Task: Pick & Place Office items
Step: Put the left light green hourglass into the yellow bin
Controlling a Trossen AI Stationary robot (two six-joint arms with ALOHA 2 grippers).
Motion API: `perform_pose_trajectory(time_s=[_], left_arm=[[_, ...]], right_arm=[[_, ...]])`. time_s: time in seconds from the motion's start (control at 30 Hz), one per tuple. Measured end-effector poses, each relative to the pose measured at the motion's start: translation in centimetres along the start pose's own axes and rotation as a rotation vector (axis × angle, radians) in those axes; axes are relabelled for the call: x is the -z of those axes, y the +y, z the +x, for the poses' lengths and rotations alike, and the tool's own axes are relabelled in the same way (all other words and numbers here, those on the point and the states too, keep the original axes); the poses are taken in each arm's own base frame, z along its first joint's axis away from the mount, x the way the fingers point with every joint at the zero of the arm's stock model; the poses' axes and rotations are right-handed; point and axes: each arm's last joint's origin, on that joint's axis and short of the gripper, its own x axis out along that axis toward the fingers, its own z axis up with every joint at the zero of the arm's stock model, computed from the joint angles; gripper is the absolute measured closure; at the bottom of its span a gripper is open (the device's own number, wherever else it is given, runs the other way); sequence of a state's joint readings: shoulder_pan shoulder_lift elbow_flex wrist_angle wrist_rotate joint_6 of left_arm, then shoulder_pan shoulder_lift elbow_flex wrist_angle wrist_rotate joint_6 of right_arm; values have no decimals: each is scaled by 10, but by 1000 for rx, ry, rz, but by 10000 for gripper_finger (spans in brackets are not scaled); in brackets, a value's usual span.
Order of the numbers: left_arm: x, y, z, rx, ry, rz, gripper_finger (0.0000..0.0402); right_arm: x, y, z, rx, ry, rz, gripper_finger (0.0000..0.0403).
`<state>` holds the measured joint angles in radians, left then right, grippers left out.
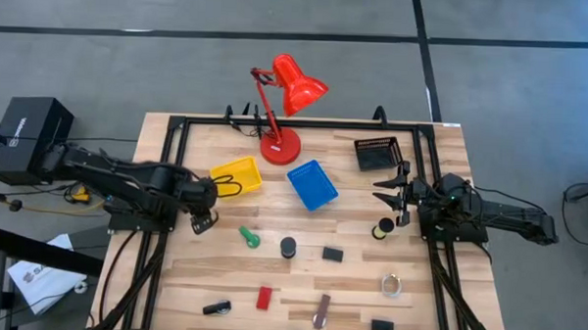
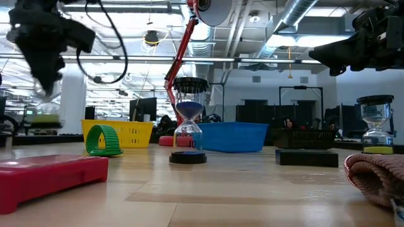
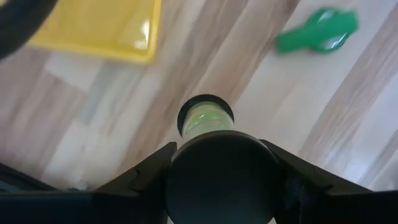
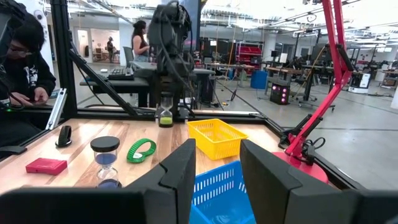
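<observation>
My left gripper (image 1: pixel 204 219) hangs over the table's left part, near the yellow tray (image 1: pixel 237 176), shut on a small sand timer (image 3: pixel 205 121) with black end discs and green sand. My right gripper (image 1: pixel 389 191) waits open above the table's right side, touching nothing. Lying on the wood are a green piece (image 1: pixel 249 238), a black sand timer (image 1: pixel 288 247), a black block (image 1: pixel 333 254), a yellow sand timer (image 1: pixel 383 230), a silvery ring (image 1: pixel 392 284), a red block (image 1: pixel 264 298) and a brown-silver bar (image 1: pixel 322 310). My left gripper pinches the sand timer's upper black disc (image 3: pixel 221 186) between its two fingers (image 3: pixel 149 171), coming from above and pointing down. The timer hangs upright below the fingers, its lower disc (image 3: pixel 205 107) lifted clear of the table.
A blue tray (image 1: pixel 312 184) sits mid-table and a black mesh tray (image 1: pixel 376 153) at the far right. The red desk lamp (image 1: pixel 280 145) stands at the far edge left of them. A black piece (image 1: pixel 216 307) and a black block (image 1: pixel 382 327) lie near the near edge. A person sits beyond the table (image 4: pixel 18 68).
</observation>
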<state>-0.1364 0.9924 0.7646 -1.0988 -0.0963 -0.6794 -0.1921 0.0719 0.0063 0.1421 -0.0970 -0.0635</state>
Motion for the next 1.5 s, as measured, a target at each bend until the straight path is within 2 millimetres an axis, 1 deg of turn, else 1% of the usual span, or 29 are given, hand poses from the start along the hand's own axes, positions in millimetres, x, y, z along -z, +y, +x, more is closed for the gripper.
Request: perform_pose_trajectory(time_s=[0.07, 0.17, 0.3, 0.4, 0.53, 0.67, 0.77, 0.83, 0.93, 1.07, 1.13, 1.23, 1.4, 1.5], left_arm=[[-4, -1, -6, 1, -35, 10, 199], [-13, -1, -16, 10, -83, -19, 204], [-25, 3, -28, -6, -155, -20, 204], [-35, 8, -31, -38, -191, 2, 198], [-55, 18, -20, -87, -194, 28, 203], [-73, 32, -1, -164, -125, 27, 204], [-81, 44, 10, -213, -74, 3, 196], [-84, 49, 14, -209, -49, -24, 192], [-87, 53, 19, -194, -23, -59, 202], [-88, 57, 21, -198, -25, -207, 204], [-88, 57, 21, -196, -29, -241, 196], [-86, 58, 24, -200, -19, -251, 182], [-74, 62, 39, -258, 11, -341, 198], [-72, 63, 41, -262, 14, -366, 198]], right_arm=[[0, 0, 0, 0, 0, 0, 286], [0, 0, 0, 0, 0, 0, 286], [0, 0, 0, 1, -1, -21, 286], [-1, 0, 0, 1, -5, -43, 286], [-2, 0, 0, 3, -23, -45, 286], [-2, 0, 0, 3, -25, -45, 286], [-2, 0, 0, 3, -23, -45, 286], [-2, 0, 0, 3, -22, -44, 286], [-2, 0, 0, 2, -18, -44, 286], [-1, 0, 0, 0, -7, -43, 286], [-1, 0, 0, 1, -8, -43, 286], [-1, 0, 0, 1, -8, -43, 286], [-1, 0, 0, 1, -8, -43, 286], [-1, 0, 0, 1, -9, -43, 286]])
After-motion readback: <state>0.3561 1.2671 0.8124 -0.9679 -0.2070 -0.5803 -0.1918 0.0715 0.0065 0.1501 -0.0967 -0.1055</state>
